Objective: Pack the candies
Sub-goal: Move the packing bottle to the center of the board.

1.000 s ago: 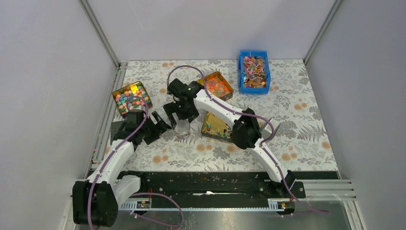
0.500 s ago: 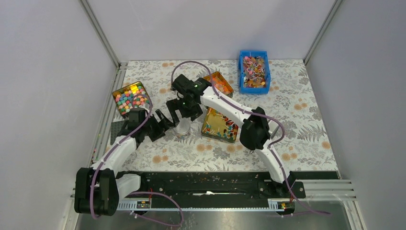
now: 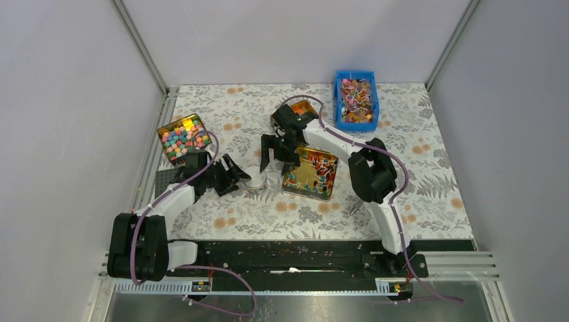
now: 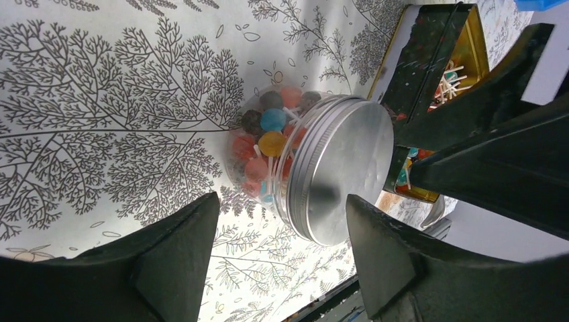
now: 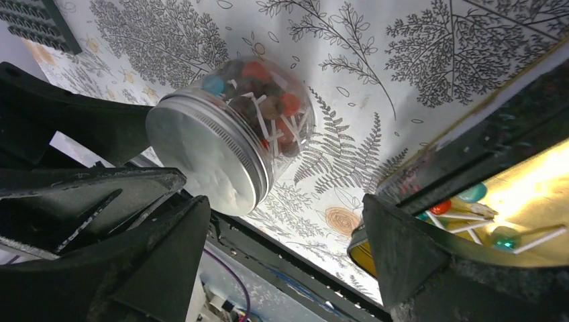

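A small clear jar (image 3: pixel 255 178) with a silver screw lid (image 4: pixel 342 171) stands on the patterned table, filled with round red, orange and blue candies (image 4: pixel 268 137) on thin pale sticks. More of these candies lie in the open gold tin (image 3: pixel 310 173) just right of it. My left gripper (image 3: pixel 236 176) is at the jar's left side, open, its fingertips (image 4: pixel 201 215) just short of the lid and apart from it. Up and to the right of the jar, beside the tin's far-left corner, my right gripper (image 3: pixel 277 159) hangs open with nothing in it; the jar (image 5: pixel 235 141) shows beyond its fingers.
A tin of pink, blue and yellow cube sweets (image 3: pixel 184 136) sits at the back left. A tin of orange pieces (image 3: pixel 305 111) is partly hidden behind the right arm. A blue bin of mixed sweets (image 3: pixel 356 100) stands at the back right. A black plate (image 3: pixel 163 180) lies near the left edge.
The right gripper has left the jar's lid and swung right toward the gold tin. The left gripper has moved in to the jar and narrowed a little. The jar has stayed put.
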### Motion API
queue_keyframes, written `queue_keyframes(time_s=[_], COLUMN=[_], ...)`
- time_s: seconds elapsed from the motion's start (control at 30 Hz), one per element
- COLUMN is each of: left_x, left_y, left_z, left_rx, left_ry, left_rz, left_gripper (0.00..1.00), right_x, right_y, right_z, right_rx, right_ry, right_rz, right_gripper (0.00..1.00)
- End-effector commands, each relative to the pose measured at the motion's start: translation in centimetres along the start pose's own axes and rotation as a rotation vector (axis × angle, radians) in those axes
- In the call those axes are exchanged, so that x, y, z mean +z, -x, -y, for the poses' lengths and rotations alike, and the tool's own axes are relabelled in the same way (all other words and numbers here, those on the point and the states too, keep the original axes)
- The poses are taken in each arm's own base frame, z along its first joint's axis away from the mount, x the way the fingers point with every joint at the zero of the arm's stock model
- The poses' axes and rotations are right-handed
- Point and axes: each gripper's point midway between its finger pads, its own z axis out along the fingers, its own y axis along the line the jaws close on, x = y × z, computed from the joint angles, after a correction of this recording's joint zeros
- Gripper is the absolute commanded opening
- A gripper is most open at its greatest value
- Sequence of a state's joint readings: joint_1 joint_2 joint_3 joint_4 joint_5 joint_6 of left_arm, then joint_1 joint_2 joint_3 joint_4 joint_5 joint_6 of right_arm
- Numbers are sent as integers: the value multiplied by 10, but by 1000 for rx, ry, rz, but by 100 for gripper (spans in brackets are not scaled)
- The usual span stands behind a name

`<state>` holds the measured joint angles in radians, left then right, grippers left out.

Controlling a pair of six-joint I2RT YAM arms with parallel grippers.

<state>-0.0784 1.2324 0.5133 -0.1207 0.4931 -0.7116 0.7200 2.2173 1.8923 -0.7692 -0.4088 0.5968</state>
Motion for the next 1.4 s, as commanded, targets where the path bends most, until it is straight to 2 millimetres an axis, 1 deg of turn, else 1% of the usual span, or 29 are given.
queue_keyframes(time_s=[0.0, 0.2, 0.37, 0.53, 0.6, 0.63, 0.73, 0.8, 0.87, 0.9, 0.93, 1.13, 1.3, 1.37], left_x=[4, 9, 12, 13, 14, 15, 18, 21, 26, 28, 31, 48, 62, 64], left_y=[1, -4, -8, -11, -16, -16, -24, -31, -38, -41, -44, -53, -60, -61], left_z=[4, -3, -6, -8, -11, -10, -8, -6, -1, 1, 4, 30, 55, 63], left_rx=[33, 20, 12, 11, 1, 3, 2, 8, 13, 16, 19, 41, 82, 95], left_ry=[-47, -37, -41, -44, -40, -49, -65, -74, -84, -85, -87, -121, -151, -166], left_rz=[-4, -24, -38, -48, -60, -57, -73, -90, -103, -109, -114, -155, -196, -201], left_gripper=[68, 61, 54, 50, 46, 44, 40, 34, 33, 33, 33, 35, 36, 39], right_x=[10, 28, 41, 55, 58, 59, 60, 58, 53, 51, 50, 24, 10, 6], right_y=[-4, -6, -16, -27, -31, -33, -41, -47, -49, -53, -52, -53, -64, -69], right_z=[-15, -8, 3, 17, 21, 24, 34, 41, 47, 53, 57, 90, 116, 123], right_rx=[14, 23, 38, 60, 60, 56, 41, 31, 33, 44, 52, 101, 134, 142], right_ry=[84, 81, 75, 72, 68, 63, 41, 22, 9, 3, 6, -24, -51, -48], right_rz=[-25, -61, -112, -124, -139, -143, -152, -155, -145, -146, -140, -92, -71, -70], right_gripper=[88, 80, 64, 48, 45, 45, 45, 44, 44, 44, 44, 45, 47, 49])
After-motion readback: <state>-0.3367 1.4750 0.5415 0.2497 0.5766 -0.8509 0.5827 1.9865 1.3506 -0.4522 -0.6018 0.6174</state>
